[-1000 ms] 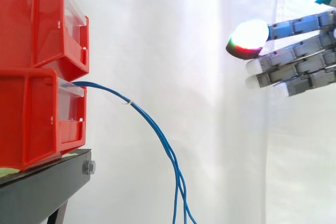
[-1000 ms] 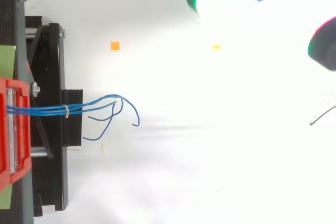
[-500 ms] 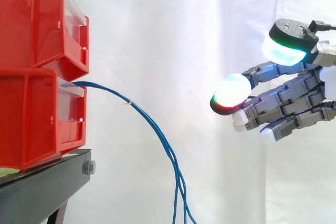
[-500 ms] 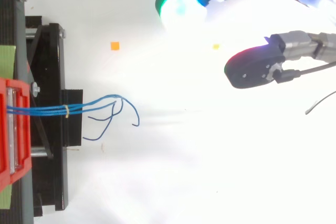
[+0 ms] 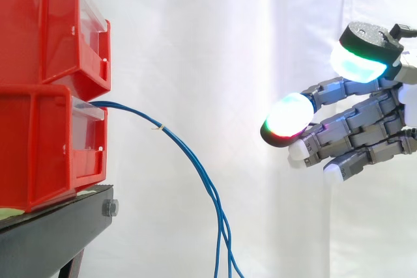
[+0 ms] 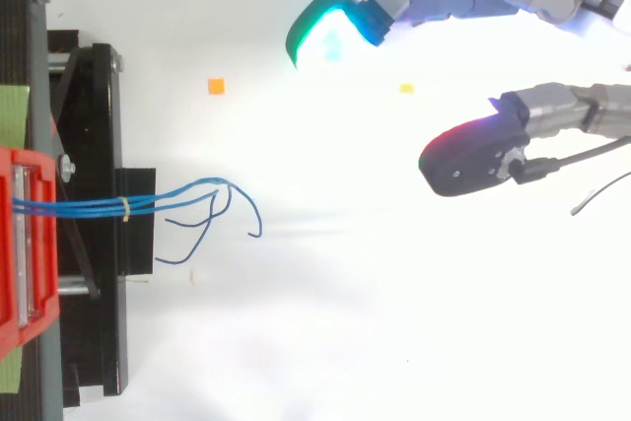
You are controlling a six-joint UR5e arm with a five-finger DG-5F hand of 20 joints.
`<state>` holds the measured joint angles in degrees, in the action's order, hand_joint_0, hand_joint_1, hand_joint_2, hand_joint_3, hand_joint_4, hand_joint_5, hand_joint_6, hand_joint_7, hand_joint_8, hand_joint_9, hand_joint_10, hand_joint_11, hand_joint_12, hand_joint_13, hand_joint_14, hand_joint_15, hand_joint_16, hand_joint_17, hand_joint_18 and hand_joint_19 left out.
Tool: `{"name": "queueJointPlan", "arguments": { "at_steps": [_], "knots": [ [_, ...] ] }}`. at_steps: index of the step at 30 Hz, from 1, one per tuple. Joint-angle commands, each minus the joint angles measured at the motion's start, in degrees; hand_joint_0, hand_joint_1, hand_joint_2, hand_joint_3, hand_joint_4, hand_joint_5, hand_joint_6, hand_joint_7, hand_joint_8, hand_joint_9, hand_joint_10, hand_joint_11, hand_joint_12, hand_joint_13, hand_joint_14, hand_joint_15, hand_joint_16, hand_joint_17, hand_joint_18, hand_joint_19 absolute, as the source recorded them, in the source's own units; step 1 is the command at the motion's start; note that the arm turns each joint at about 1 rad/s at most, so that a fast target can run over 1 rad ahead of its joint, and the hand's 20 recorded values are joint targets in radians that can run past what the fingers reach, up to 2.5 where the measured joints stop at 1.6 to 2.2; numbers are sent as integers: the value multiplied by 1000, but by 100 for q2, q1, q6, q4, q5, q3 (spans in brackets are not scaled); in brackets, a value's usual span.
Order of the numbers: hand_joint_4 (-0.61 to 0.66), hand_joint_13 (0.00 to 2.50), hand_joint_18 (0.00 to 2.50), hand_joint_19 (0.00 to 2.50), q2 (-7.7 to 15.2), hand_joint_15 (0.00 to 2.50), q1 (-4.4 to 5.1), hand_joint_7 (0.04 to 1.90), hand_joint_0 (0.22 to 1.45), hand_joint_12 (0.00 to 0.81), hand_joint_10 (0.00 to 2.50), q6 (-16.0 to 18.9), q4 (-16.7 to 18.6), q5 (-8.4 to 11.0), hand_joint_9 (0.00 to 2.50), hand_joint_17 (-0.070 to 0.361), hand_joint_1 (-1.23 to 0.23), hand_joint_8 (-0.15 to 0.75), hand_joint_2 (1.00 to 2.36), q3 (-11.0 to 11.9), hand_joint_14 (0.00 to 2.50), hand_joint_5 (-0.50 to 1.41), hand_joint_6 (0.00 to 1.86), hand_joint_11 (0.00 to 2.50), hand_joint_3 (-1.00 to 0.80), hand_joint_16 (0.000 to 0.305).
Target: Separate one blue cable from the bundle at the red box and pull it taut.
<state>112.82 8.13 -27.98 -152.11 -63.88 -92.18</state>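
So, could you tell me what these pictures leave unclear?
Side view: the cables run off the bottom edge, so their ends are cut off.
Side view: they overlap, so their count is unclear.
Side view: the lower red bin hides where they start.
Side view: the right edge cuts off the robot hand behind its fingers.

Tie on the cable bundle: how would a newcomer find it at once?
Start at the stacked red bins on the black stand. From the lower bin, blue cables droop rightward. The tie is the small pale band around them, the only non-blue mark on their run.
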Motion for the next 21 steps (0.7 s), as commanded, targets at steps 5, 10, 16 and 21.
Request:
{"name": "queueJointPlan", "arguments": {
  "at_steps": [5, 10, 16, 21],
  "knots": [
    [256, 325, 366, 501, 328, 177, -13, 716, 583, 354, 11, 355, 94, -230, 540, 131, -547, 301, 1004, 8, 6, -203, 502, 389, -454, 58],
    [257, 325, 371, 500, 363, 177, -4, 717, 584, 354, 11, 417, 322, -230, 537, 131, -547, 302, 1004, 8, 6, -203, 502, 392, -454, 58],
    [257, 326, 374, 498, 495, 181, 13, 717, 584, 353, 11, 443, 472, -142, 538, 131, -547, 302, 1004, 51, 6, -203, 502, 396, -454, 58],
    [258, 328, 376, 500, 820, 181, -39, 717, 584, 353, 11, 619, 630, -239, 537, 131, -546, 302, 1004, 218, 6, -203, 502, 396, -454, 58]
  ]
}}
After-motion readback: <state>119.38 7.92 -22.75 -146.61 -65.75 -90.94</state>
